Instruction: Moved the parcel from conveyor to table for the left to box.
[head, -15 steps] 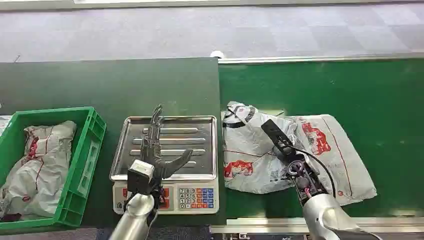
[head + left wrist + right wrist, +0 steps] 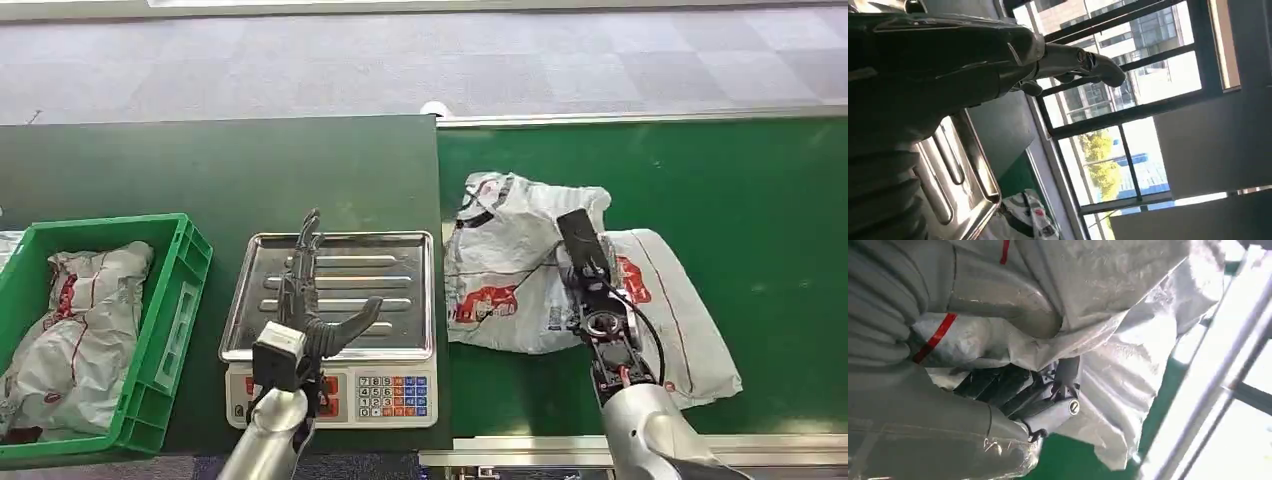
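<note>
On conveyor (image 2: 760,190), right hand (image 2: 590,275) seemingly gripping parcel (image 2: 520,275), left hand (image 2: 310,295) spread over scale (image 2: 395,290).

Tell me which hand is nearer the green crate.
Left. The left hand hovers over the scale tray, right beside the green crate. The right hand is much farther off, gripping the parcel on the conveyor.

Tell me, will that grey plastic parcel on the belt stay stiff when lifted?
Probably not. The parcel is a crumpled, creased bag, so it will likely sag around the right hand. Its glossy film looks slippery. It seems soft-filled, hence probably light.
</note>
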Available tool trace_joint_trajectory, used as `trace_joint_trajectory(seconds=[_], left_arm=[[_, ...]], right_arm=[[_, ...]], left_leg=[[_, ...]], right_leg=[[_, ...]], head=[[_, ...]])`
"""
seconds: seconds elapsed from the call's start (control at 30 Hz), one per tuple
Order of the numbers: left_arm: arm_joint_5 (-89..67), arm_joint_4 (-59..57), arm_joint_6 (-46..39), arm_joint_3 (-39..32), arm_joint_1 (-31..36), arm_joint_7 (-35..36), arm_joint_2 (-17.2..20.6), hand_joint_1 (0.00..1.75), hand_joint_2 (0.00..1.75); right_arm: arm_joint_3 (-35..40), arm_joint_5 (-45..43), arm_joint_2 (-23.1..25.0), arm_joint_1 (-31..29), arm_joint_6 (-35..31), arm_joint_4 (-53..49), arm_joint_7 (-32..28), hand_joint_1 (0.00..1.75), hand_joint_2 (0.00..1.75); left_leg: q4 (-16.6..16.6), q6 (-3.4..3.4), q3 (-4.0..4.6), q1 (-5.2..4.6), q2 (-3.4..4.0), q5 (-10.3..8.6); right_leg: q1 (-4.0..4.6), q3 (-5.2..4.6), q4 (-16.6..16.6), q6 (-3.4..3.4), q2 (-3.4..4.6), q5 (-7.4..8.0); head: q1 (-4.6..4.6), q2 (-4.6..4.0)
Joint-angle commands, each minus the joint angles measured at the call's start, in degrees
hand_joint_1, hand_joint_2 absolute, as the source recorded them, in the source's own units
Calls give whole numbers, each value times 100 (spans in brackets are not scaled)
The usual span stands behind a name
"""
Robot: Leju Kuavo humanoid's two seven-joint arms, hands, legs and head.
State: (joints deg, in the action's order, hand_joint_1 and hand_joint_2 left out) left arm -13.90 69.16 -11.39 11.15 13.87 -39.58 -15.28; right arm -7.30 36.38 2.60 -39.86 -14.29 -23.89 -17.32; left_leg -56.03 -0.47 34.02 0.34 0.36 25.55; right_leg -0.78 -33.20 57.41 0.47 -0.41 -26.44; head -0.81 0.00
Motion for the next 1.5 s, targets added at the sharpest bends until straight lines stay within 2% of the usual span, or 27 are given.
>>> trace_joint_trajectory(seconds=[0.03,0.37,0.63,0.77,0.97,1.0,1.17,1.33,1.5], left_arm=[[175,-445,-81,176,295,-42,127,0,175],[362,-596,-116,449,471,-42,169,0,175],[424,-494,-179,483,481,-42,163,0,175],[557,-288,-508,506,434,-42,191,0,175],[625,169,-1073,454,280,-42,239,0,175],[627,229,-1304,414,248,-42,218,0,175],[735,263,-1325,373,218,-42,219,0,175],[770,340,-2344,208,110,-42,194,0,175],[770,340,-2344,208,110,-42,194,0,175]], right_arm=[[-861,-976,258,-24,140,-895,-1337,175,175],[-642,-1714,378,476,110,-2122,-2109,175,175],[-442,-2083,458,734,-25,-2708,-2268,175,175],[207,-2480,411,1093,-472,-3574,-2268,175,175],[1268,-2434,305,1284,-859,-4264,-2268,175,175],[1411,-2455,288,1307,-928,-4325,-2268,175,175],[1499,-2540,257,1360,-896,-4435,-2268,175,175],[1960,-2648,183,1445,-1111,-4540,-2268,175,175],[1960,-2648,183,1445,-1111,-4540,-2268,175,175]], left_leg=[[2,0,-5,1,0,1],[3,-1,-7,2,-6,1],[3,0,-6,1,-2,0],[1,-1,-1,1,-3,0],[2,-1,-1,-1,15,4],[0,-1,-7,2,20,8],[4,0,-5,1,5,2],[5,1,-10,2,11,4],[6,-1,-12,3,1,3]], right_leg=[[1,5,-3,-3,4,0],[2,7,-5,-4,-2,-1],[2,5,-4,-4,1,1],[1,0,-1,-4,0,0],[0,-6,1,-3,16,1],[3,0,0,-5,22,-1],[2,0,-3,-3,7,-1],[2,7,-7,-3,13,0],[3,11,-7,-6,5,-3]], head=[[2,0],[0,0],[0,0],[0,0],[0,0],[0,0],[-2,0],[0,0],[0,0]])
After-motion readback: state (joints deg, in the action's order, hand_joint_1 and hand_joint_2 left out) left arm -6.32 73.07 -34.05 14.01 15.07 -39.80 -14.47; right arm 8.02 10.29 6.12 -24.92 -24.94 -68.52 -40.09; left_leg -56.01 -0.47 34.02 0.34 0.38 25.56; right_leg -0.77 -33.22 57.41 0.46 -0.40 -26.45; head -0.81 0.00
